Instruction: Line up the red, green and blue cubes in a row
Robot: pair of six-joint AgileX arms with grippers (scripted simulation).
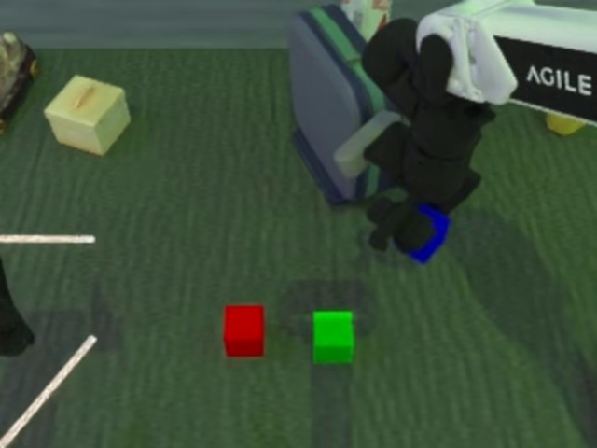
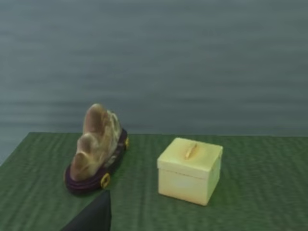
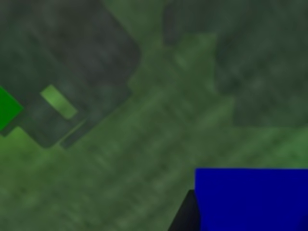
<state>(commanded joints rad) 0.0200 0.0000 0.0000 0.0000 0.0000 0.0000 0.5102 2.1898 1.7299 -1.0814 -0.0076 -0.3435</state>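
Observation:
The red cube and the green cube sit side by side on the green table, a small gap between them. My right gripper is shut on the blue cube and holds it above the table, behind and to the right of the green cube. In the right wrist view the blue cube fills the corner beside a dark finger, and the green cube shows at the edge. My left gripper is parked at the table's left edge, open and holding nothing.
A cream-yellow block stands at the back left, with a shell-shaped toy beside it. A grey-blue case with green stripes stands just behind my right gripper. A yellow object peeks out under the right arm.

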